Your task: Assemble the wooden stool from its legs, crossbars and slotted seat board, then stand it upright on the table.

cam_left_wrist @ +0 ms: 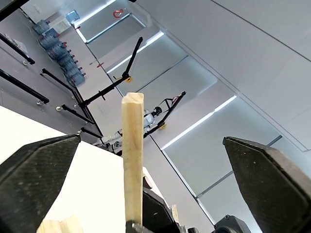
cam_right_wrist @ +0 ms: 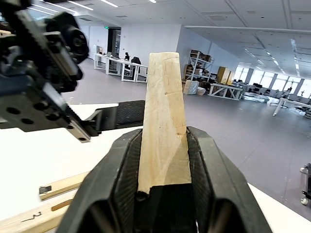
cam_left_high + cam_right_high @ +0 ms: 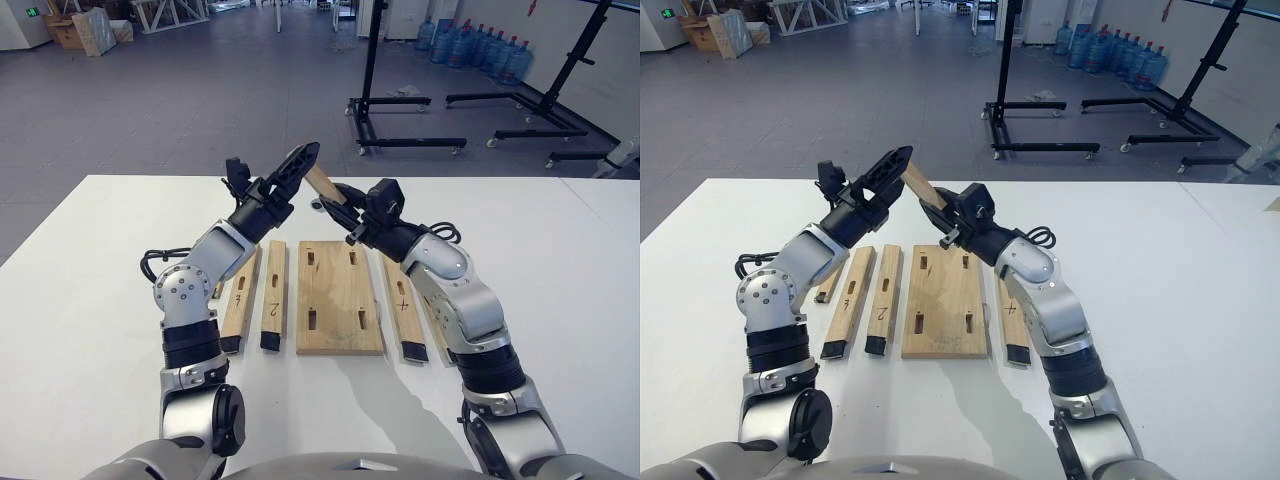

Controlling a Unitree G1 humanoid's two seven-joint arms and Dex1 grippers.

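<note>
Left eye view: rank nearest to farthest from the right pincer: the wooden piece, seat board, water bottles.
1. Wooden piece, clamped in the right pincer.
2. Seat board, flat on the table beneath.
3. Water bottles, far back on the floor, robot's right.

Bright even overhead light, soft shadows, sharp frames, mild glare

A short wooden piece [image 3: 322, 184] is held tilted above the white bench [image 3: 90, 270], gripped at its lower end by the right pincer [image 3: 340, 205]. The left pincer [image 3: 303, 165] is seen at its upper end. Beneath them the slotted seat board [image 3: 340, 300] is laid flat. It is flanked by an outer leg [image 3: 240, 298] and an inner leg [image 3: 273, 298] on the left, and by a right-hand leg [image 3: 402, 308] partly hidden by the right arm.
</note>
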